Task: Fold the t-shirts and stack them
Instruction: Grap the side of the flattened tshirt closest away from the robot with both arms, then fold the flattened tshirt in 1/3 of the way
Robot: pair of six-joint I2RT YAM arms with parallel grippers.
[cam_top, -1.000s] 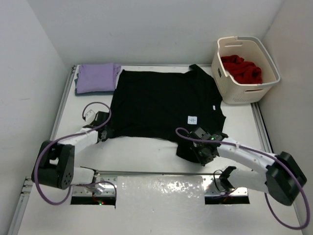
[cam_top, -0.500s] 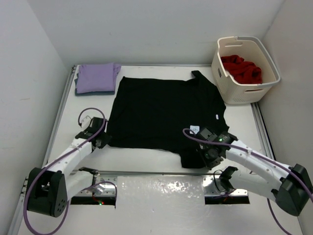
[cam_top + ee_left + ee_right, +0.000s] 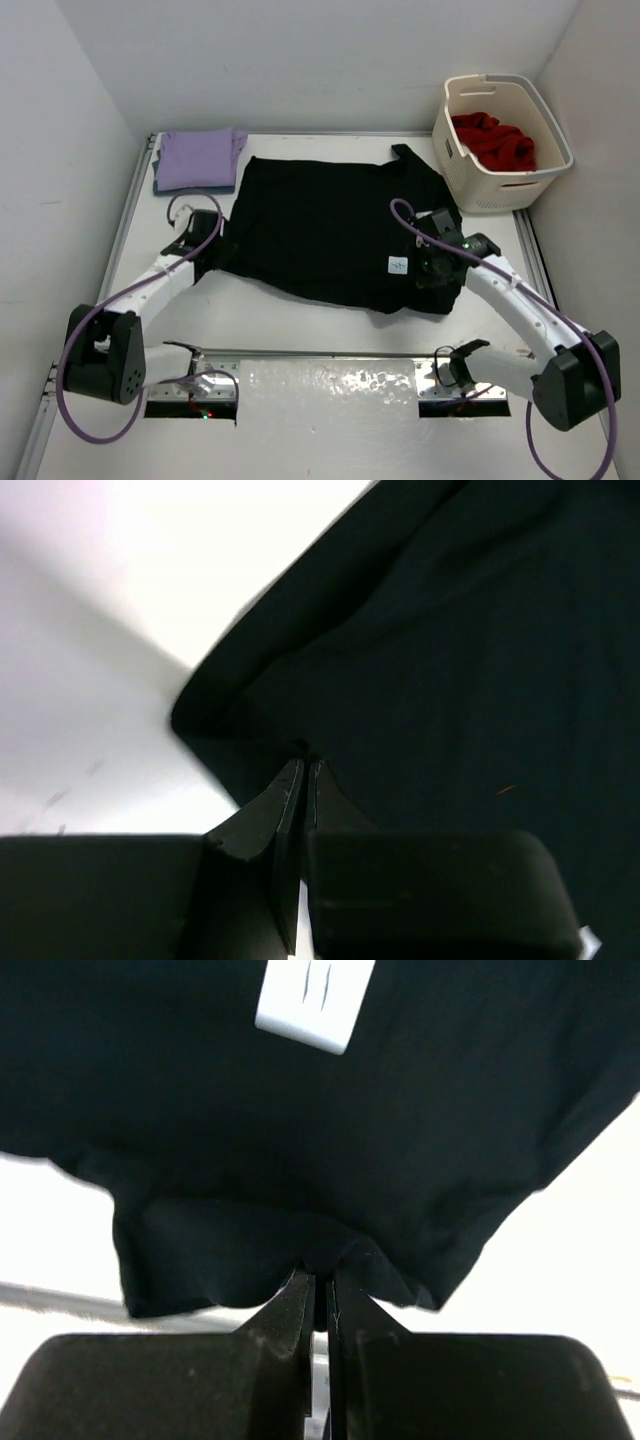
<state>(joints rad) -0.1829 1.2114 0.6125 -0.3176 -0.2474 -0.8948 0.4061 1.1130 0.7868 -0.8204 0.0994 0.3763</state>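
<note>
From above, the black soft cloth t-shirt (image 3: 320, 225) lies spread mid-desk (image 3: 280, 325). My left end effector (image 3: 212, 240) is at its left edge and my right end effector (image 3: 432, 272) at its near right corner. A folded lavender cloth t-shirt (image 3: 200, 155) sits far left, and a red cloth t-shirt (image 3: 495, 140) lies in the cream plastic basket (image 3: 500, 185). Left wrist: I am pinched together on a black fold. Right wrist: I am clamped on the black hem, below a white rectangular label (image 3: 315, 995).

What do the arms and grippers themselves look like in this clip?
The left arm and right arm have white links and bulky black joints; a purple cable loops along each. The left gripper and right gripper have black tapered fingers.
</note>
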